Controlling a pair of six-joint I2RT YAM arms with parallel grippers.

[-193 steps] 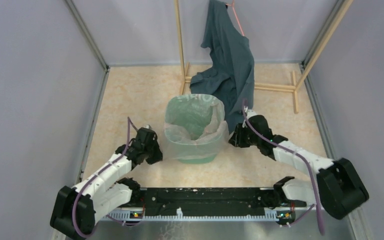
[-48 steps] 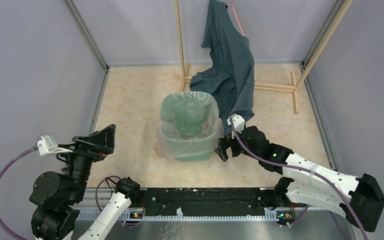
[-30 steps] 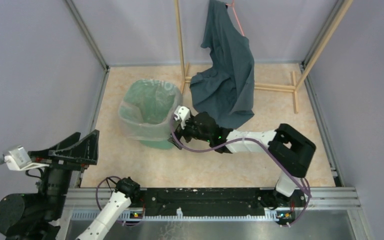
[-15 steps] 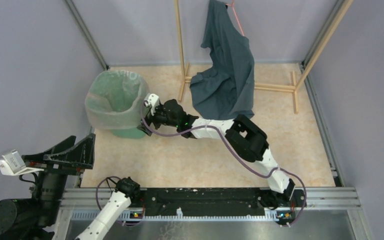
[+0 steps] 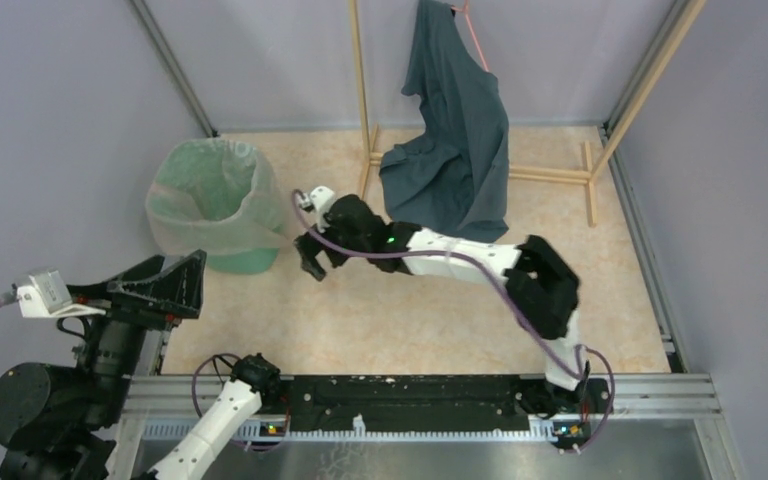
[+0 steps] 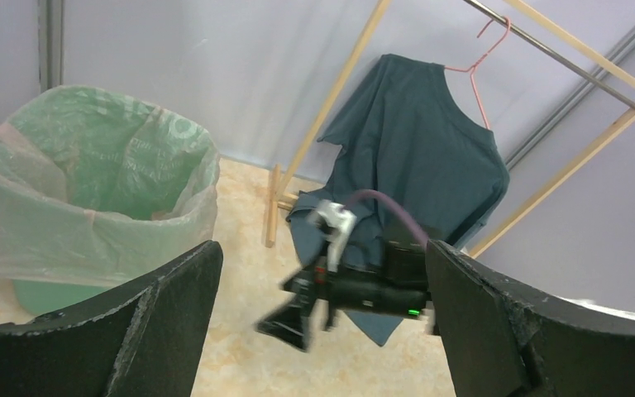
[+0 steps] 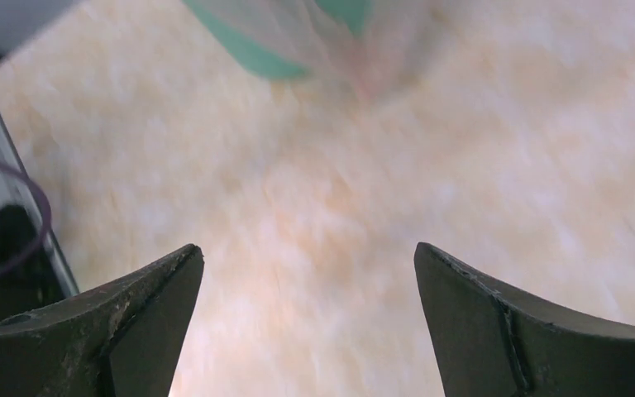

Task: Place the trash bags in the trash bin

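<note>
At the near-left corner the left arm is reared up high, and its left hand (image 5: pixel 185 285) is released, fingers spread wide with nothing between them, aimed out over the counter (image 5: pixel 410 320) at the bin beyond it. The trash bin (image 5: pixel 242 263) stands upright in the far-left part of the counter, close to the side wall. The trash bag (image 5: pixel 188 222) already sits inside it, its mouth open upward and its edge folded over the rim and hanging far down the outside. So the bag lies ahead of and below the left hand, and to the left of the right hand (image 5: pixel 315 265). That hand is low, just beside the bin's right flank but apart from it, also released and empty. The right arm is stretched far leftward across the counter, and I judge it the nearer one. Farther right, a dark garment (image 5: pixel 455 130) hangs on a wooden rack (image 5: pixel 360 90).
</note>
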